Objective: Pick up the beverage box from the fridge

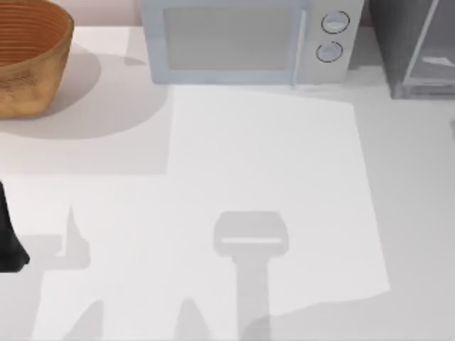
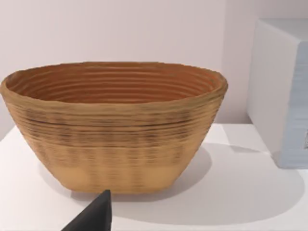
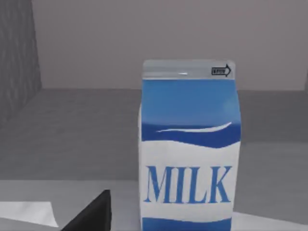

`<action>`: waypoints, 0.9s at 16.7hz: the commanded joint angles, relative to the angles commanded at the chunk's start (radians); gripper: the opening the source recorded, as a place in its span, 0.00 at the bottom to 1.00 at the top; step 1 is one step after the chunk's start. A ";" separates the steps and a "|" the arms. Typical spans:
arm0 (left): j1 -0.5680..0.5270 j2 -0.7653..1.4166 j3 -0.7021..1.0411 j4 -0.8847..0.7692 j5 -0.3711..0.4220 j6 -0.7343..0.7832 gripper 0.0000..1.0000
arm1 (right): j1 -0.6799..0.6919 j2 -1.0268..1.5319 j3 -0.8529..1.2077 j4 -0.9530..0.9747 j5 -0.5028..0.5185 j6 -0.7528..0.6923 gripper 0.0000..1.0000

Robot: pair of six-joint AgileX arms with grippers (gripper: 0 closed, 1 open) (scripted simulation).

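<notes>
Left arm (image 1: 10,238) at the table's left edge; one dark end effector fingertip (image 3: 91,214) near the right wrist camera.

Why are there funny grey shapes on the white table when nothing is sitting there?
They are shadows. In the top view a light from above throws the shadow of something held over the table; the basket casts a round one. In the left wrist view the basket's shadow spreads beside it toward the microwave.

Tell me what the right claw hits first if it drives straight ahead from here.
Most likely the beverage box, upright and straight ahead in the right wrist view on the grey shelf floor; how far off is unclear.
</notes>
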 joint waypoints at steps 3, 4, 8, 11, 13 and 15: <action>0.000 0.000 0.000 0.000 0.000 0.000 1.00 | 0.049 0.067 0.105 -0.048 0.051 0.000 1.00; 0.000 0.000 0.000 0.000 0.000 0.000 1.00 | 0.057 0.076 0.119 -0.056 0.059 0.000 1.00; 0.000 0.000 0.000 0.000 0.000 0.000 1.00 | 0.054 0.073 0.119 -0.056 0.058 0.000 1.00; 0.000 0.000 0.000 0.000 0.000 0.000 1.00 | 0.060 0.097 0.160 -0.081 0.062 0.000 1.00; 0.000 0.000 0.000 0.000 0.000 0.000 1.00 | 0.068 0.129 0.236 -0.122 0.071 -0.001 1.00; 0.000 0.000 0.000 0.000 0.000 0.000 1.00 | 0.077 0.163 0.327 -0.170 0.080 -0.001 1.00</action>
